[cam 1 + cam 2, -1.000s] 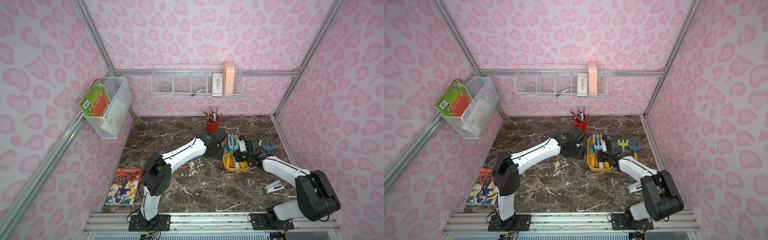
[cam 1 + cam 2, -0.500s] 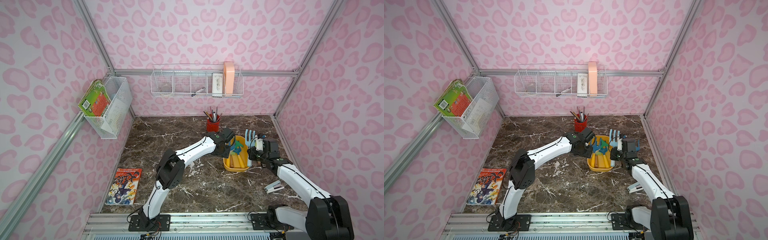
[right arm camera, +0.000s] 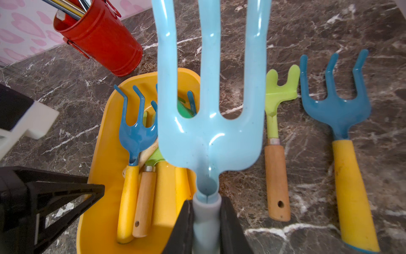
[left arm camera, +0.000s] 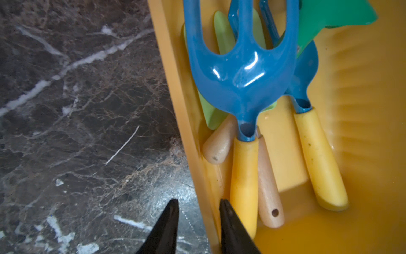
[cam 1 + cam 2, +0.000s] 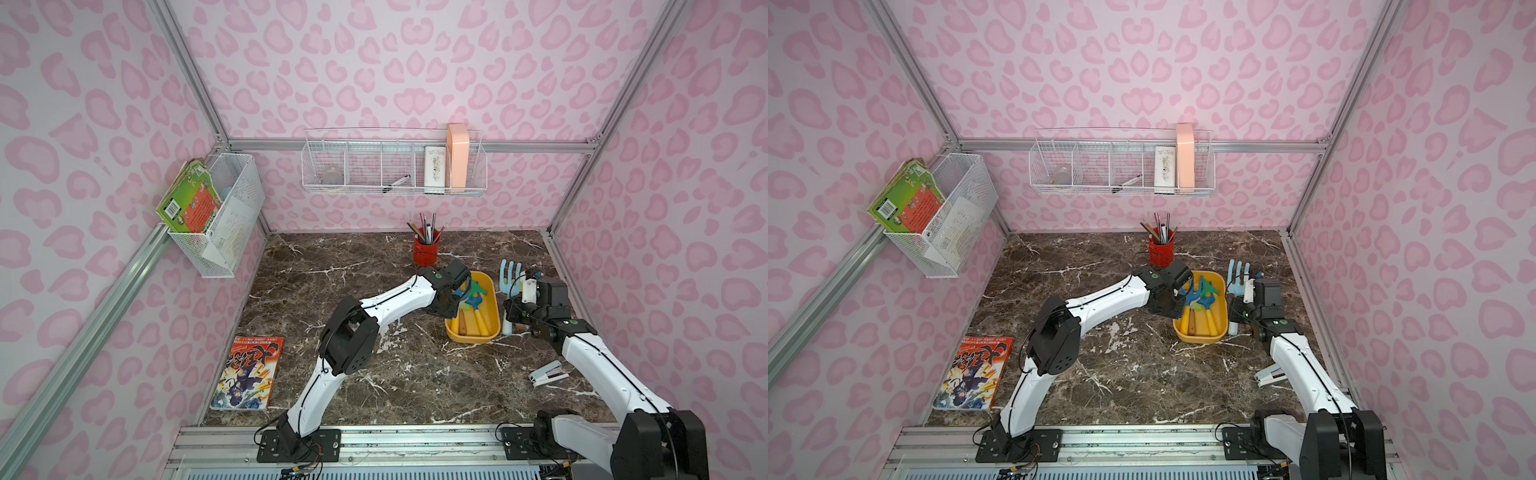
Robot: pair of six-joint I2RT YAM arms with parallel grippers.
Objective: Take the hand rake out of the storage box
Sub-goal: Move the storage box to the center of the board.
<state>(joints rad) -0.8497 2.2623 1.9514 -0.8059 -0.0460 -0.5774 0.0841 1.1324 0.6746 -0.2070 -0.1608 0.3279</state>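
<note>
Right wrist view has the pale blue hand rake (image 3: pixel 208 132) filling the middle, its grey-blue handle pinched between the two black fingers of the right gripper (image 3: pixel 206 211), which is closed tight on it. In both top views the hand rake (image 5: pixel 510 274) (image 5: pixel 1239 272) sits outside the storage box (image 5: pixel 492 299), just beside its long wall on the right arm's side, tines pointing toward the back wall. Whether its handle end touches the marble table (image 5: pixel 332 270) cannot be told. Inside the storage box lie a dark blue rake (image 3: pixel 134 132) with a yellow handle, wooden-handled tools and a green head, all packed lengthwise. The left gripper (image 4: pixel 197 204) is at the opposite long wall of the box: in the left wrist view its jaws stand apart and straddle that wall, one finger inside by a yellow handle, the other outside over the marble, with a strip of table showing between it and the wall. On the table beyond the held rake lie a lime-green tool (image 3: pixel 276 154) with a wooden handle and another blue rake (image 3: pixel 342 132), side by side. A red pencil cup (image 3: pixel 103 41) stands near the box's far end. A stapler (image 5: pixel 548 372) lies by the right arm, and a comic book (image 5: pixel 249 372) well apart near the left edge.
</note>
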